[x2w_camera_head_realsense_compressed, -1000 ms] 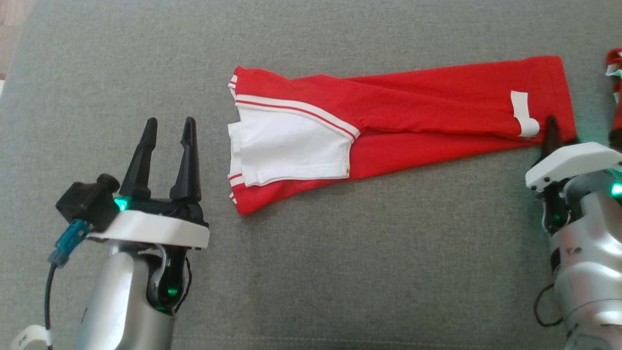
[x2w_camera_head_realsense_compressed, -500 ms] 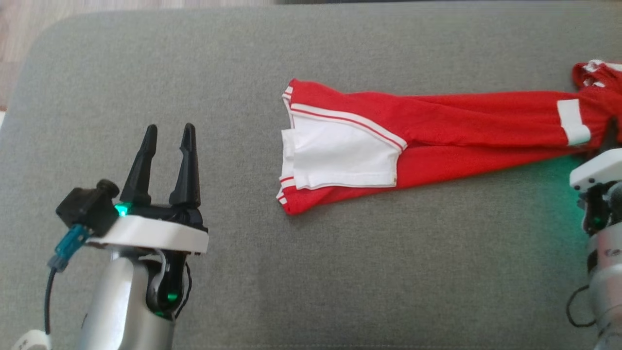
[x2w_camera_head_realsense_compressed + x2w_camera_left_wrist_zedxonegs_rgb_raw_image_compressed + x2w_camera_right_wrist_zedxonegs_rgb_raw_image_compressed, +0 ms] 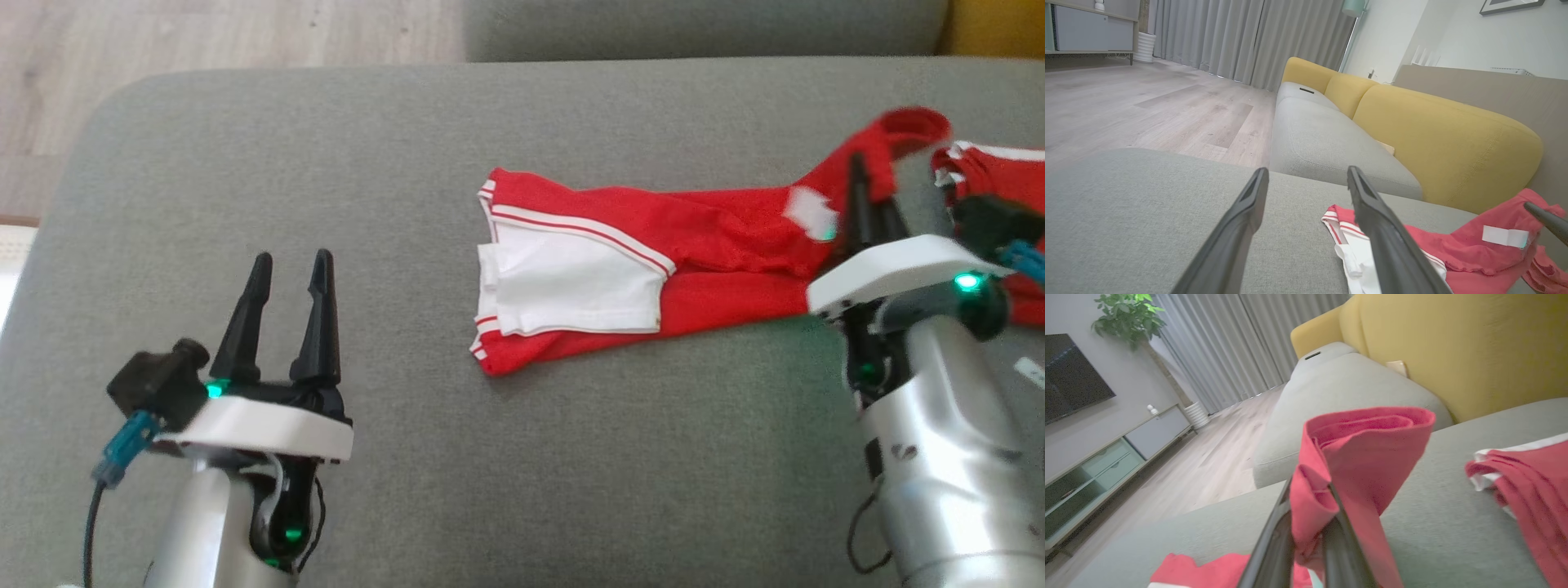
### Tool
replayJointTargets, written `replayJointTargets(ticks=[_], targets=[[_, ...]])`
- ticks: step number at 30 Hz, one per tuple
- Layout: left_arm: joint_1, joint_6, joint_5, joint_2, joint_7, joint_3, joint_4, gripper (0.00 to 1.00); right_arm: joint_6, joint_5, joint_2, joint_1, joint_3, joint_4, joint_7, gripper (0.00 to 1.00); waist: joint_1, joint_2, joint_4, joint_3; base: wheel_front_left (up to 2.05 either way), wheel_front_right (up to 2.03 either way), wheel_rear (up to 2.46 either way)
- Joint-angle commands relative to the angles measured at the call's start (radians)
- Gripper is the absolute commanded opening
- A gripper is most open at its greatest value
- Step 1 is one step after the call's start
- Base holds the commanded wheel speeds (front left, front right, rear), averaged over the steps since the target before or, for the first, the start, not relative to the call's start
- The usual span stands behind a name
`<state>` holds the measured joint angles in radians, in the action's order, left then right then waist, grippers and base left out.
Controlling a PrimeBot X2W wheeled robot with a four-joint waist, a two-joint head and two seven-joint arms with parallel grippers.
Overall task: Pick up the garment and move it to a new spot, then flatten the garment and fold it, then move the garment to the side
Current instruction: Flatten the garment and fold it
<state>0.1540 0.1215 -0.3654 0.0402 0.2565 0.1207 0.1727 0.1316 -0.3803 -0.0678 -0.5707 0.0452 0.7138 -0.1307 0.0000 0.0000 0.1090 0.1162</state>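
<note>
My right fingers (image 3: 1274,547) pinch the red-and-white cloth garment's (image 3: 694,237) end above the grey fabric sofa seat (image 3: 522,474); left fingers (image 3: 318,314) gape empty; pale wood floor (image 3: 1147,106), yellow padded backrest (image 3: 1433,134) beyond

Matt red cloth, soft and creased, with smooth white cloth panels: garment (image 3: 702,245), ahead of the left gripper (image 3: 293,258) and bunched at the right gripper (image 3: 857,167). Dark matt plastic: fingers (image 3: 245,318) of both. Smooth white plastic: wrist plate (image 3: 890,269); satin silvery metal: forearm (image 3: 939,441), behind the right gripper. Grey woven upholstery, matt and finely rough: cushion (image 3: 522,457), beneath both grippers. Yellow textured cloth: sofa back (image 3: 1433,134), beyond the left gripper. Pale wood grain, low sheen: floor (image 3: 245,33), far ahead of it.
</note>
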Motion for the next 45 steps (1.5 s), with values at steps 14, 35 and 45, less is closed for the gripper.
replayJointTargets(ticks=[14,35,45], targets=[[0.0,-0.014,-0.026,0.01,0.005,-0.012,-0.031,1.0,-0.001,-0.243,0.017,0.04,-0.432,-0.138,0.043,0.0,0.0,0.0,0.098,-0.009,0.0,0.0,0.0],[0.013,-0.027,-0.051,0.01,0.005,0.016,-0.024,1.0,-0.001,-0.37,0.017,-0.057,-0.679,0.079,-0.013,0.0,0.0,0.0,0.21,0.036,0.0,0.0,0.0],[0.007,-0.028,-0.038,0.01,0.005,-0.009,-0.021,1.0,-0.001,-0.474,0.018,-0.073,-0.832,0.035,-0.015,1.0,0.0,0.0,0.162,0.015,0.0,0.0,0.0]])
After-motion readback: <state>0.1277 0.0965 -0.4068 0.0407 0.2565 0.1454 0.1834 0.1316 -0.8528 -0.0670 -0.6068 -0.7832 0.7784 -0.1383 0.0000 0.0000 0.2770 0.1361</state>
